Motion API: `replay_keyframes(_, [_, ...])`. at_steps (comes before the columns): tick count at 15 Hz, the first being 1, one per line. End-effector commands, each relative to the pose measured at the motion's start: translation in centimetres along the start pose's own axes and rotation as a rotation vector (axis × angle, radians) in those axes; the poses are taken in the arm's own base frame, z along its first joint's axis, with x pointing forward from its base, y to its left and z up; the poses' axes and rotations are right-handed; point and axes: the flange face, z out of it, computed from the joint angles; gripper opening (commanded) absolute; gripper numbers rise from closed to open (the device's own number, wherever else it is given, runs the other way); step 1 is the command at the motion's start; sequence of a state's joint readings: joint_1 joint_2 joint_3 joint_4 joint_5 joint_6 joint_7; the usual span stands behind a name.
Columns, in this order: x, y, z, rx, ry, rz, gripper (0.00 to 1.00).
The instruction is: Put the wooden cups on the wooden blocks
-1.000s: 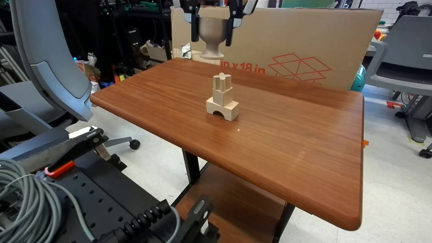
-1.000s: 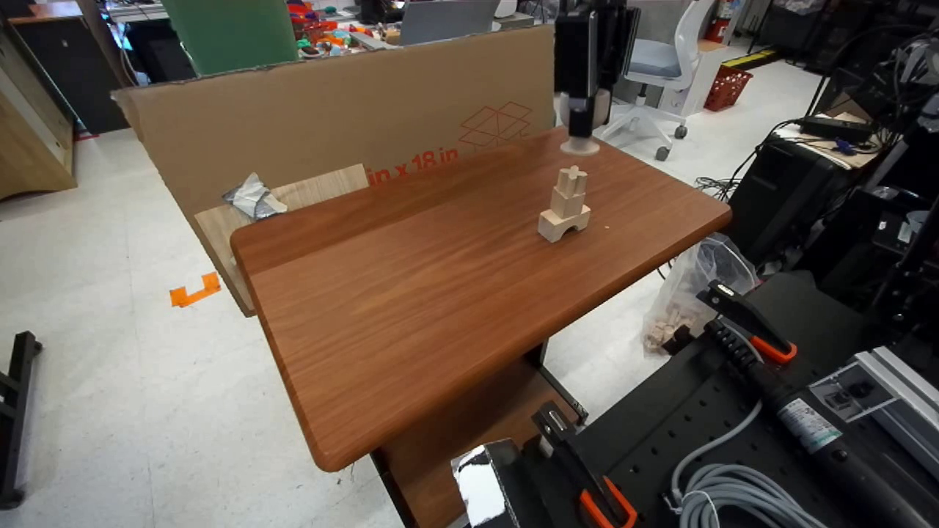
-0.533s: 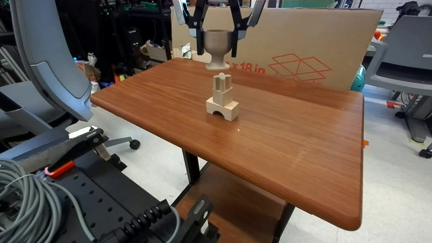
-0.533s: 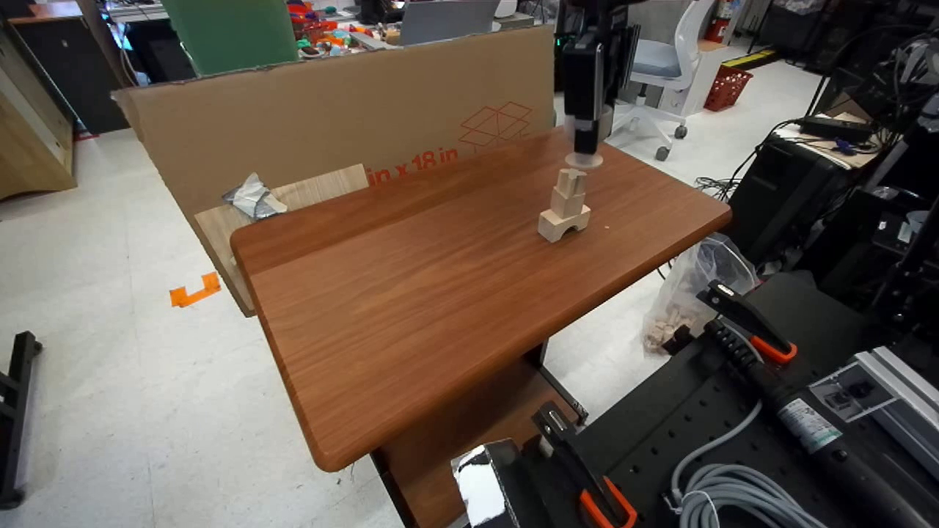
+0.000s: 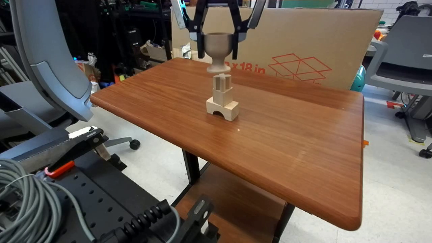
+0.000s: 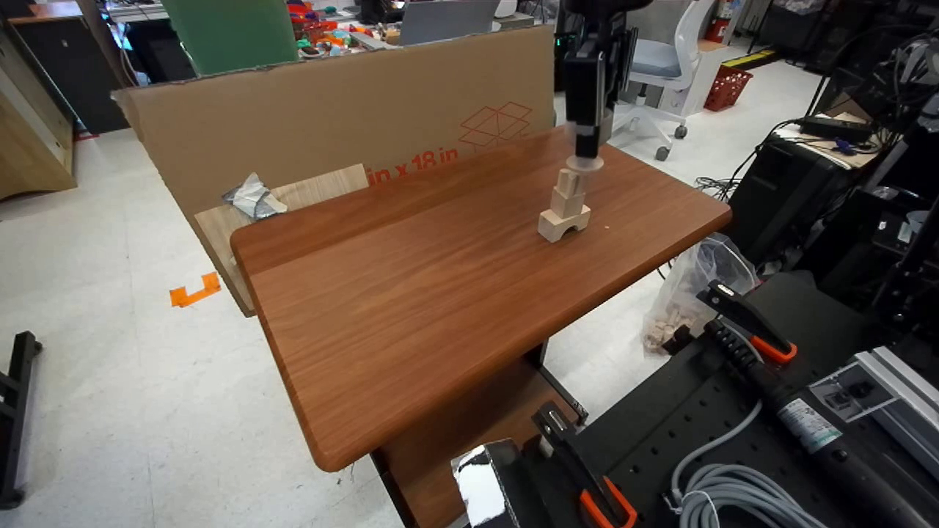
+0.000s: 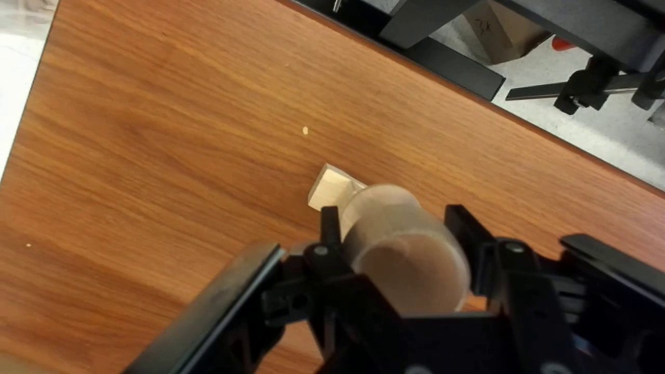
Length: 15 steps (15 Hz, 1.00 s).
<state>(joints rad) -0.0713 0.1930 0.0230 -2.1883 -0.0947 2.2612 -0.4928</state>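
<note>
Over the table (image 5: 290,135), the gripper (image 5: 218,56) clasps the wooden cup (image 5: 218,49) by its bowl, foot just above the 3-tier wooden blocks (image 5: 222,97) (contact is hard to tell). Grasping and lifting look done; centring, lowering and release seem to remain. Rightward, cardboard (image 5: 290,37) stretches behind, then a grey chair (image 5: 406,50); neither seems in the way.

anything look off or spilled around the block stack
Nothing looks tipped or spilled: the block stack and wooden cup are upright. One small oddity: a pale fleck nearby, standing out against the brown tabletop; chip or debris, I can't tell.
</note>
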Motion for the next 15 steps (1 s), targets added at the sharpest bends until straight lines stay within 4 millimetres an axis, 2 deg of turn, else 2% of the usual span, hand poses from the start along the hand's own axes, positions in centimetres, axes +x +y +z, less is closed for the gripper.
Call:
replay_keyframes(1, [0.3, -0.2, -0.4, -0.035, 0.032, -0.017, 0.28])
replay_keyframes(15, [0.8, 0.7, 0.8, -0.029, 0.03, 0.007, 0.28])
